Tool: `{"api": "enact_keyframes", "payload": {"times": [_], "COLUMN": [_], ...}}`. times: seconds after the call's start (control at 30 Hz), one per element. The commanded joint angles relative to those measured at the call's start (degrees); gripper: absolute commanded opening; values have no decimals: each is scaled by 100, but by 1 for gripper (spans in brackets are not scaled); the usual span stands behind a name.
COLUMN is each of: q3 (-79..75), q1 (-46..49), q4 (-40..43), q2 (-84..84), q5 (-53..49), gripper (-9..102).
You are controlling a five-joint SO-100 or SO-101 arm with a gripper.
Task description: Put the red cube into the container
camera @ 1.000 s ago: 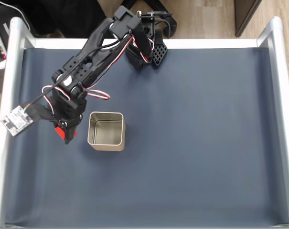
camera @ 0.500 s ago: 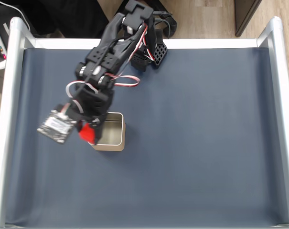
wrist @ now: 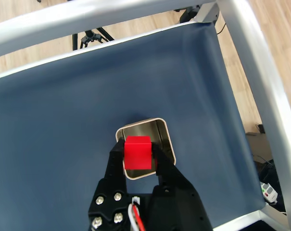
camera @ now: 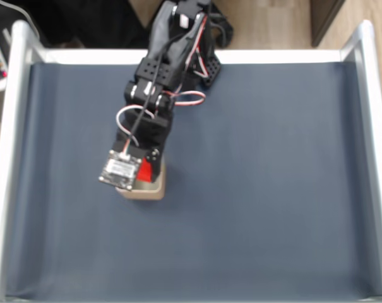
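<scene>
While the gripper pinches the cube above the tin, cube sits over the near-left part of the opening. Best nudge toward centre, lower slightly, then release so it clears the rim.

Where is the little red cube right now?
In the wrist view, the red cube is pinched in the hand, held above the open container.
</scene>
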Motion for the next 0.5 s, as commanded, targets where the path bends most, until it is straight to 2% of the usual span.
{"api": "enact_keyframes", "payload": {"times": [0.0,0.47], "q3": [141,984], "q1": [9,369], "q4": [-255,-1151], "q2": [343,457], "q5": [-105,-466], "gripper": [0,0]}}
